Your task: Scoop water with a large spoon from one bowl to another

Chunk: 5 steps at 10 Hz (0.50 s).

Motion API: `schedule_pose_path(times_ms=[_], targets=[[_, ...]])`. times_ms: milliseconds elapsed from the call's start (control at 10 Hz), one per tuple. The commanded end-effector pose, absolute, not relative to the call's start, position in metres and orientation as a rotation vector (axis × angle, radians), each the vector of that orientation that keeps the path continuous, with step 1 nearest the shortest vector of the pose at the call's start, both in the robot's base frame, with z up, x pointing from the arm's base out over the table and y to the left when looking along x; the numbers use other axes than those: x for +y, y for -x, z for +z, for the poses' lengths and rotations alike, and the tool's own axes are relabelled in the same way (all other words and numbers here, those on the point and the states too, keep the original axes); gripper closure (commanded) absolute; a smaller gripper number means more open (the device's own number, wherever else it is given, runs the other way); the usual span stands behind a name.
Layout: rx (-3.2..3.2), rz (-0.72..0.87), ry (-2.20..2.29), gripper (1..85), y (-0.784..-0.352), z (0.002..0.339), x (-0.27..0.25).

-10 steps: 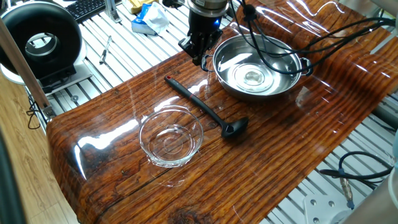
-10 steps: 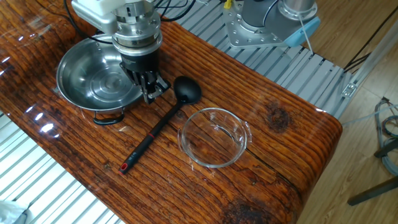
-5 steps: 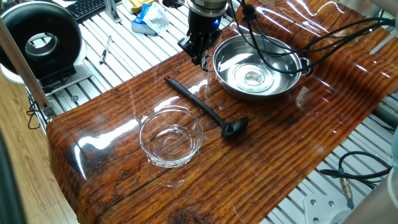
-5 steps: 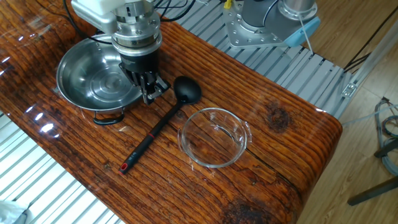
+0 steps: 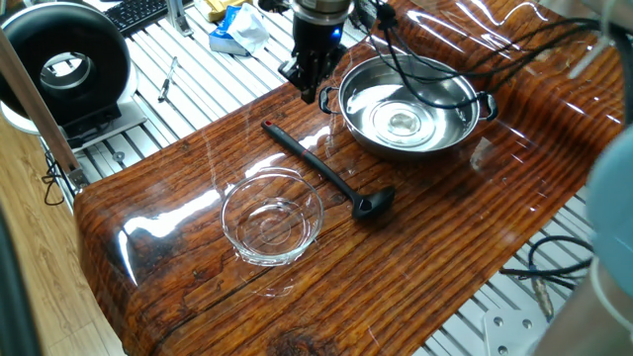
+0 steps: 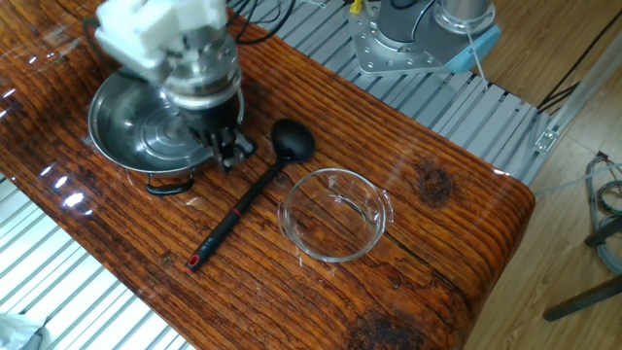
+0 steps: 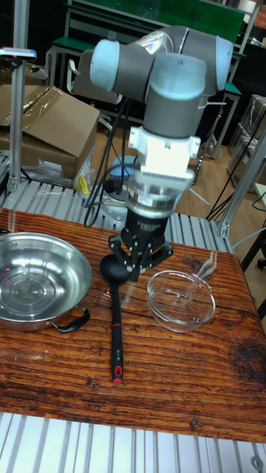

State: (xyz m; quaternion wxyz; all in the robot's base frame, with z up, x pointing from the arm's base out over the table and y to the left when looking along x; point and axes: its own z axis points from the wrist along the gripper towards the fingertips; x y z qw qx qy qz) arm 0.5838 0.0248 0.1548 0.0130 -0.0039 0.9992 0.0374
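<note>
The black large spoon (image 5: pixel 326 173) lies flat on the wooden table, scoop (image 6: pixel 292 141) toward the robot base and its red-tipped handle end (image 7: pixel 117 372) toward the table edge. The steel bowl (image 5: pixel 410 104) holds a shiny pool of water (image 5: pixel 401 121). The clear glass bowl (image 5: pixel 272 220) stands on the other side of the spoon. My gripper (image 5: pixel 312 87) hangs well above the table between the steel bowl (image 6: pixel 146 122) and the spoon, fingertips together and nothing in them. In the tall fixed view the gripper (image 7: pixel 140 270) is just right of the scoop.
Black cables (image 5: pixel 435 69) hang over the steel bowl. Beyond the table's far edge a round black device (image 5: pixel 64 64) and a blue-white tissue box (image 5: pixel 237 30) rest on slatted metal. The robot base (image 6: pixel 408 39) stands behind the table. A cardboard box (image 7: pixel 44 126) sits in the background.
The gripper has shifted a little along the steel bowl's rim, away from the spoon's scoop, and is blurred by motion now. Spoon and both bowls have not moved.
</note>
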Motion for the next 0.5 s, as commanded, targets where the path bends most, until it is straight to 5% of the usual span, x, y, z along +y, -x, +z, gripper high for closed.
schedule_pose_path(times_ms=[0,400], targets=[[3.142,0.158,-0.037,84.7,-0.604,0.136,0.036],[3.111,0.064,-0.023,82.3,-0.629,0.097,0.024]])
